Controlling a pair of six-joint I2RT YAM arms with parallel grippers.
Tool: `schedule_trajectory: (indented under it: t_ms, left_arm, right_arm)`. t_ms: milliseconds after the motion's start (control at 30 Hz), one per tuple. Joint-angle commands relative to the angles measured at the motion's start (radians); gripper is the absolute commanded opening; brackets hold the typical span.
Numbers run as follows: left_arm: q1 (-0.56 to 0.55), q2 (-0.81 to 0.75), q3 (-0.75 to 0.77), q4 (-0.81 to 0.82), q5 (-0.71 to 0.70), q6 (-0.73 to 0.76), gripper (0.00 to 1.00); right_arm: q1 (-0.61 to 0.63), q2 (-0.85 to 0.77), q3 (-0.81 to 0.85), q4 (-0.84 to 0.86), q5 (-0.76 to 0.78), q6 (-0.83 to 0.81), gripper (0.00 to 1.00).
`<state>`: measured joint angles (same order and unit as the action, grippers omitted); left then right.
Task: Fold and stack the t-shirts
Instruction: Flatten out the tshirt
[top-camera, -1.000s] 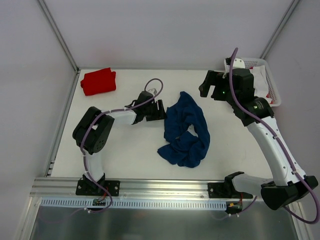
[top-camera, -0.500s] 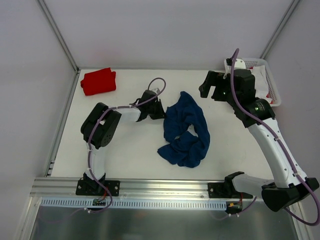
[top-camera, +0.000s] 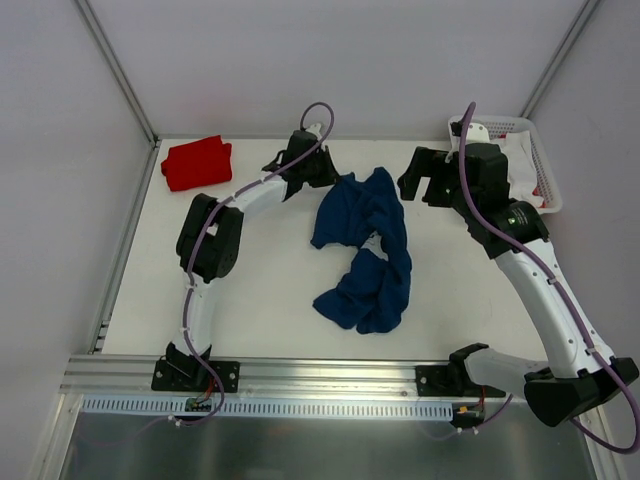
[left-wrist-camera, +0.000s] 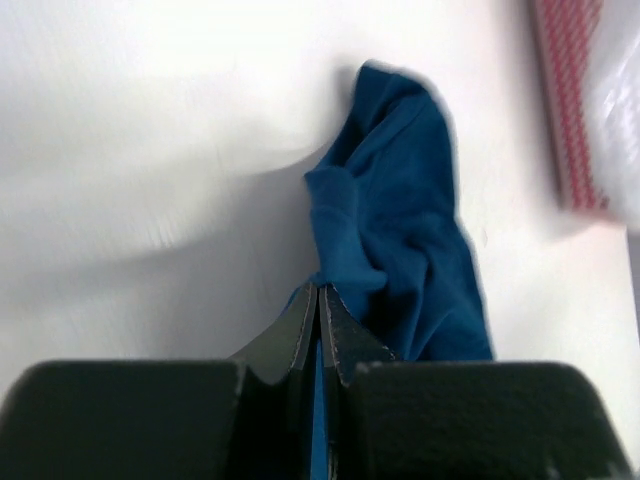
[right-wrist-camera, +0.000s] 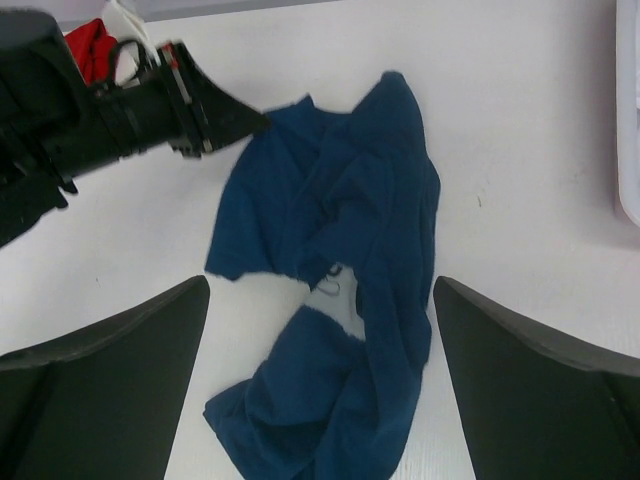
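Navy t-shirt (top-camera: 365, 250): crumpled at the middle of the bench (top-camera: 250, 300). Soft, light and limp; judged best taken at hem or shoulder corners. Long axis runs from near edge to far edge; collar end unclear. Left hand (top-camera: 330, 178) clamped on its far-left corner. Right hand (top-camera: 425, 178) spread wide, empty, hovering beside it. Red t-shirt (top-camera: 197, 163) folded at far-left corner.
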<state>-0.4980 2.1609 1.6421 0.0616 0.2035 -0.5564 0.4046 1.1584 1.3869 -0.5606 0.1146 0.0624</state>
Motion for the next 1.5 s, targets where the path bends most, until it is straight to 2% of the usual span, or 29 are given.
schedule_trajectory:
  t_ms: [0, 133, 267, 300, 333, 367, 400, 433, 633, 833, 967, 1200, 1333, 1467]
  left_arm:
    - [0.041, 0.077, 0.191, -0.055, -0.042, 0.069, 0.0]
    - [0.073, 0.184, 0.395, -0.155, -0.062, 0.082, 0.0]
    - [0.119, 0.299, 0.585, -0.183, -0.085, 0.075, 0.0]
    - [0.125, 0.318, 0.613, -0.183, -0.087, 0.072, 0.09]
    - [0.134, 0.335, 0.637, -0.184, -0.087, 0.069, 0.25]
    - [0.147, 0.358, 0.671, -0.189, -0.085, 0.064, 0.45]
    - [0.151, 0.362, 0.677, -0.189, -0.084, 0.064, 0.93]
    - [0.156, 0.363, 0.677, -0.189, -0.084, 0.067, 0.99]
    - [0.167, 0.251, 0.521, -0.189, -0.102, 0.066, 0.99]
    - [0.131, 0.024, 0.178, -0.187, -0.127, 0.013, 0.99]
    - [0.087, -0.074, 0.036, -0.183, -0.139, -0.005, 0.99]
    - [0.026, -0.228, -0.161, -0.183, -0.148, -0.025, 0.99]
    - [0.015, -0.318, -0.244, -0.183, -0.112, -0.054, 0.99]
    - [-0.027, -0.381, -0.323, -0.183, -0.116, -0.056, 0.99]
  right_arm:
    - [0.01, -0.039, -0.009, 0.025, -0.01, -0.001, 1.0]
    - [0.013, -0.045, -0.014, 0.027, -0.012, -0.001, 0.99]
    - [0.019, -0.046, -0.019, 0.028, -0.016, 0.001, 0.99]
    - [0.02, -0.045, -0.019, 0.028, -0.016, 0.002, 1.0]
    - [0.023, -0.042, -0.022, 0.028, -0.018, 0.001, 0.99]
    - [0.023, -0.04, -0.022, 0.03, -0.016, 0.002, 1.0]
    - [0.025, -0.039, -0.022, 0.028, -0.018, 0.001, 1.0]
    - [0.028, -0.036, -0.022, 0.03, -0.018, 0.002, 0.99]
    - [0.034, -0.022, -0.034, 0.047, -0.024, 0.008, 1.0]
    - [0.042, 0.0, -0.057, 0.05, -0.026, 0.017, 0.99]
    - [0.042, 0.052, -0.078, 0.053, -0.027, 0.022, 0.99]
    - [0.042, 0.242, -0.103, 0.1, -0.045, 0.007, 0.99]
    - [0.04, 0.452, -0.037, 0.123, -0.061, -0.015, 1.0]
    - [0.034, 0.594, 0.056, 0.131, -0.069, -0.032, 1.0]
